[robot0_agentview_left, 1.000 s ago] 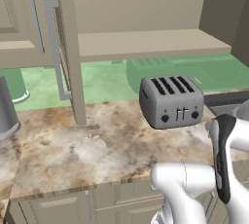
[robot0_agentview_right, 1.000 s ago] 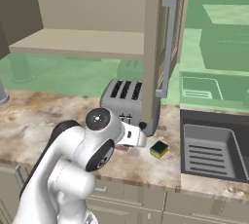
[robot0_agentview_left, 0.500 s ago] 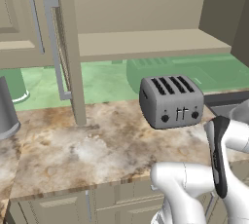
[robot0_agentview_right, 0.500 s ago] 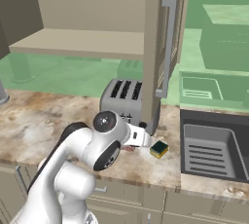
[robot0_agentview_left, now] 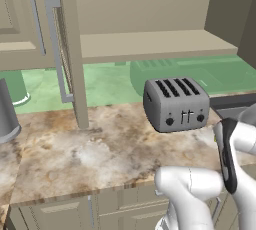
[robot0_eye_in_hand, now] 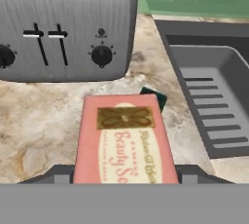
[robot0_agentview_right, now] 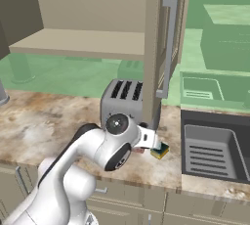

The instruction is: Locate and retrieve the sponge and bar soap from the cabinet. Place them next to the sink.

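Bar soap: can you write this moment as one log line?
gripper: shut on bar soap | sponge: on counter, between toaster and sink | soap: not yet placed

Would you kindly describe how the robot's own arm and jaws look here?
The arm is built of smooth, rounded white segments, with a dark round cap on one joint and a long black strip along a link. No cables show. The jaws are dark grey.

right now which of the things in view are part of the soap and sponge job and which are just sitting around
Part of the job:
- bar soap, between the gripper fingers
- sponge, on the counter beside the sink
- sink
- cabinet, door open

Just sitting around:
- toaster
- grey canister at the counter's left end
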Controlling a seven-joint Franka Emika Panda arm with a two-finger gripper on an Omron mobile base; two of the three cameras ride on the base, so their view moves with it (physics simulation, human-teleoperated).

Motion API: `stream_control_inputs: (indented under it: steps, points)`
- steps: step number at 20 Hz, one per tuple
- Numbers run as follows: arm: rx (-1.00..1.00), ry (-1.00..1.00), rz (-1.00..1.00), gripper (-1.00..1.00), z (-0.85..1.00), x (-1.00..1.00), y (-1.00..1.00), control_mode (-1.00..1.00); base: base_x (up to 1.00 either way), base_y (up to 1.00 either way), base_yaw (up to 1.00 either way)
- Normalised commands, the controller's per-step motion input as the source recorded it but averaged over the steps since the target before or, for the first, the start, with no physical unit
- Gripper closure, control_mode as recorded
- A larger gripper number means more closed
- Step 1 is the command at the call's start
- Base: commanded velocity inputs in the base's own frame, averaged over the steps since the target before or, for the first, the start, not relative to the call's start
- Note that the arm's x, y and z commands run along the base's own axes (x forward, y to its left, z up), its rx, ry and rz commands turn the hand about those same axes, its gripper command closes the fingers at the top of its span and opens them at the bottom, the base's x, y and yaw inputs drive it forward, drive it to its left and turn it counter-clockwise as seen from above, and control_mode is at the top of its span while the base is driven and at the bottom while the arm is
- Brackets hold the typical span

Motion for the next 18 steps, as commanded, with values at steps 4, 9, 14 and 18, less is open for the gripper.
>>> stream_control_inputs:
  steps: [4, 9, 14, 18]
  points:
    - [0.02, 0.0, 0.01, 1.0, 0.0, 0.21, -0.36, -1.0, 0.0, 0.0, 0.0]
    - [0.0, 0.01, 0.0, 1.0, -0.11, 0.13, -0.25, -1.0, 0.0, 0.0, 0.0]
    - [0.0, 0.02, 0.0, 1.0, -0.2, 0.05, -0.11, -1.0, 0.0, 0.0, 0.0]
    - [0.0, 0.0, 0.0, 1.0, -0.2, 0.0, -0.03, -1.0, 0.0, 0.0, 0.0]
